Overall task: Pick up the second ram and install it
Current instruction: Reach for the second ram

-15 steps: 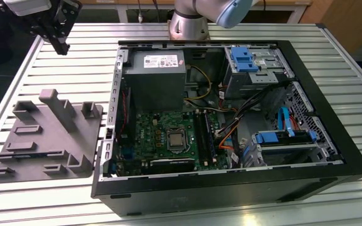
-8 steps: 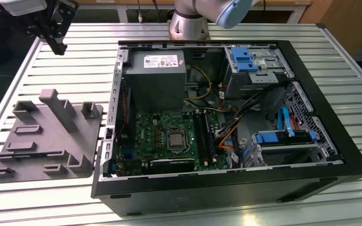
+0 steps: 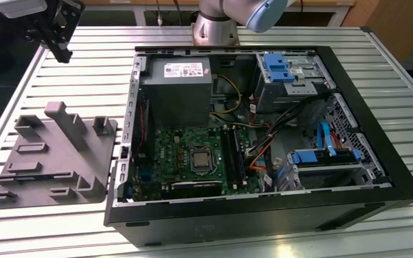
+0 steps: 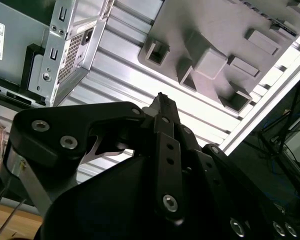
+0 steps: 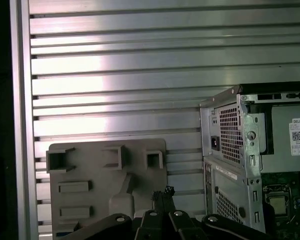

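Note:
My gripper (image 3: pixel 63 52) hangs high over the back corner of the table on the exterior view's left, well above the grey holder tray (image 3: pixel 52 156). In both wrist views its black fingers (image 4: pixel 162 107) meet at the tips with nothing between them, so the gripper (image 5: pixel 163 193) is shut and holds nothing. The tray (image 5: pixel 90 175) lies below and ahead of the fingertips. I cannot pick out the second ram; the long black motherboard slots (image 3: pixel 234 155) inside the open computer case (image 3: pixel 378 161) are too dark to tell what sits in them.
The case lies on its side on the slatted aluminium table (image 3: pixel 84 64), with a grey power supply (image 3: pixel 176 86), blue drive brackets (image 3: pixel 278 67) and loose cables inside. The arm's base (image 3: pixel 217 27) stands behind the case. The table edge (image 5: pixel 21 125) is close to the tray.

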{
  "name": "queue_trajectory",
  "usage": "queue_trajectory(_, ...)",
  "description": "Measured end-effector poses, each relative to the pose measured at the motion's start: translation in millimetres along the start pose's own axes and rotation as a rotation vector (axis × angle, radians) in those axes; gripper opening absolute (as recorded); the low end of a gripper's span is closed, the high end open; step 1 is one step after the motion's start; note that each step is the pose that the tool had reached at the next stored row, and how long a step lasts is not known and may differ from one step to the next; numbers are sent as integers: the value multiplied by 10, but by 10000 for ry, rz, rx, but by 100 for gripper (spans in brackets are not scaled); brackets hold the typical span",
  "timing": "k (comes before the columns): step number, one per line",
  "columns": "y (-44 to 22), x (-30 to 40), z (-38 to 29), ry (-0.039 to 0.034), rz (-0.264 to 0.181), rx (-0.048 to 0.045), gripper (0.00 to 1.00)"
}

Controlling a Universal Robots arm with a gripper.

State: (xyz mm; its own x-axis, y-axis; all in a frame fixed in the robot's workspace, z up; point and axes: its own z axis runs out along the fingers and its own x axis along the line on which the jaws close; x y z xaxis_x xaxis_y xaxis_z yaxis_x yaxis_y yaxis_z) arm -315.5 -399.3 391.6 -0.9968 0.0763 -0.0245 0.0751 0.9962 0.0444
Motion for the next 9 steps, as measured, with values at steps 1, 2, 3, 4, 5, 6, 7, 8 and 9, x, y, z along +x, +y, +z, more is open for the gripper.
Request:
queue_trajectory(1,-1,8,0,0,0,-1,11)
queue_trajectory(2,-1,16,-1,0,0,1,11)
queue_trajectory(3,-2,24,-1,0,0,1,11)
queue_trajectory(4,-2,31,-1,1,0,1,11)
queue_trajectory(5,-3,39,-1,1,0,1,11)
queue_trajectory(6,-3,47,-1,0,0,0,11)
queue_trajectory(7,-4,55,-2,0,0,0,11)
queue_trajectory(8,-5,62,-1,0,0,0,11)
queue_trajectory(9,-5,69,-2,0,0,0,11)
